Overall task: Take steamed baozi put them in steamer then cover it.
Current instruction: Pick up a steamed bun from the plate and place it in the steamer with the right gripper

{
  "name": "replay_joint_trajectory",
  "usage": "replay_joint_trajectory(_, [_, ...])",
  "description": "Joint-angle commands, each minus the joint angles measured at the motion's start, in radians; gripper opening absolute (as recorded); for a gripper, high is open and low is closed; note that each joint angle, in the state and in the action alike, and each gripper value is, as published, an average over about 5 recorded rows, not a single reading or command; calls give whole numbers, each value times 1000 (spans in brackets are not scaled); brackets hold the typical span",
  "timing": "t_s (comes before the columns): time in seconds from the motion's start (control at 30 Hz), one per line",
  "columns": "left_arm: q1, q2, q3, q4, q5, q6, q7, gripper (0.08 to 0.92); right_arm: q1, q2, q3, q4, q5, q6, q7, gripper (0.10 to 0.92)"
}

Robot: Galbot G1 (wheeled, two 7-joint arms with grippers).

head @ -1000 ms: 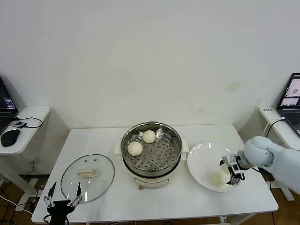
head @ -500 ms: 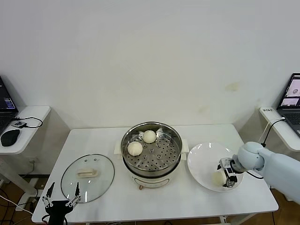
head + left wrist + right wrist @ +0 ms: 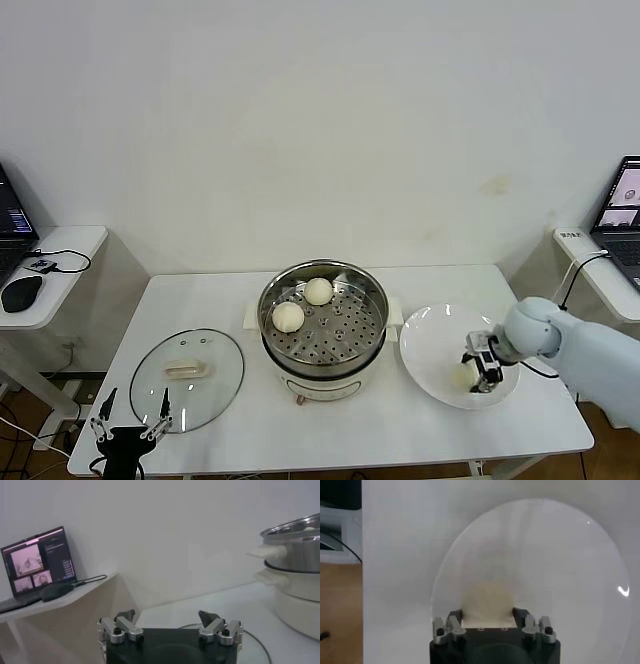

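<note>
Change since the earlier frames: the right gripper has come down lower onto the white plate and its fingers have drawn in on either side of a bun; nothing else has shifted.

Steamed baozi, plate: two round, smooth, cream-white dough buns, matte, one hidden behind the right gripper, the other lying on the plate's near half. In the right wrist view the dark fingers sit against both its flanks, clasping it; it rests on the plate, not lifted.

Steamed baozi, steamer: two more of the same shape, one at the tray's left side, one toward the back, apart from each other.

Steamer: round, shiny stainless-steel pot with a perforated steel tray inside, on a white base, mid-table, just left of the plate.

Plate: flat, round, glossy white, shallow rim, at the table's right.

Cover: round clear glass lid, metal rim, cream bar handle at centre, lying flat on the table left of the steamer.

Left gripper: black body with metal-jointed fingers, spread wide and holding nothing, parked at the table's front left edge near the cover.

Table: white, smooth, rectangular.
</note>
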Motion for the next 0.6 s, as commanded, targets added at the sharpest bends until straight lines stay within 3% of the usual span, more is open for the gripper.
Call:
replay_joint_trajectory(0.03, [-1,2,2,-1,-1,-1,0,823,223,-15,-64,37,94,-8,-33,633])
replay_joint_trajectory(0.3, [-11,13,9,-2,-3,-2,0,823,569,15,-205,67,246,-41,-37,644])
replay_joint_trajectory(0.6, [-12,22,6,-2,-6,-2,0,823,801,258,-376,57,367,-65,18,645])
